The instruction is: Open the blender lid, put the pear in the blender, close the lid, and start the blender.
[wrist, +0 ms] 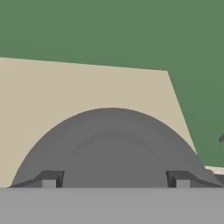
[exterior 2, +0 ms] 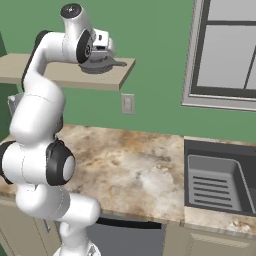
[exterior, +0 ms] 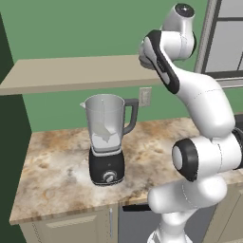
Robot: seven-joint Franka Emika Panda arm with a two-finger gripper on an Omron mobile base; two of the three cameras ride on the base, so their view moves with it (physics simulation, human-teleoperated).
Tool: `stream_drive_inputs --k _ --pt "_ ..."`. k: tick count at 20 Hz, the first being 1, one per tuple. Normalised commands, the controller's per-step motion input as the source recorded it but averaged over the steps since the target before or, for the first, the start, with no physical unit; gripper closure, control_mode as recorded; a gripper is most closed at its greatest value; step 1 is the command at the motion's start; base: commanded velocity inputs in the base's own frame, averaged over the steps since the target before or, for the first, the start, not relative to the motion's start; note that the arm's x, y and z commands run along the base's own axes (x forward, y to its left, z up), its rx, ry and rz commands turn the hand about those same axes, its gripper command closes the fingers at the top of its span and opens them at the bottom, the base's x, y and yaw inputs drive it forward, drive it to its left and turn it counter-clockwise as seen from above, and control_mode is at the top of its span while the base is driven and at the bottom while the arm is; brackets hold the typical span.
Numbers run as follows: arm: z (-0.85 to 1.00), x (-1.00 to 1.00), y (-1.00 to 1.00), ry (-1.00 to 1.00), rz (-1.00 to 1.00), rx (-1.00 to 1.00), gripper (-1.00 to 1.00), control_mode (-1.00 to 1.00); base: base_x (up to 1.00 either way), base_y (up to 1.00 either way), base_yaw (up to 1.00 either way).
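Dark grey, the round disc-shaped blender lid (wrist: 111,151) sits on the beige wall shelf (exterior 2: 60,75), our gripper (exterior 2: 102,55) clasping it; below the shelf, we judge, the clear blender (exterior: 108,137) stands open for loading.

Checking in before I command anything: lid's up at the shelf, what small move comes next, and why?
Probably lift the blender lid off the shelf and keep hold. The gripper has it by the shelf's right end, fingertips astride its raised centre, the blender stands open, and a pale shape shows inside the jar.
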Motion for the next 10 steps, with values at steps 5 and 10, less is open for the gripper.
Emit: stream_drive_inputs --k 5,10 --pt "0.45 -0.57 0.15 0.00 0.00 0.00 1.00 -1.00 0.00 0.00 0.00" --pt "0.16 -0.75 0.39 0.04 -0.06 0.00 1.00 -1.00 0.00 0.00 0.00"
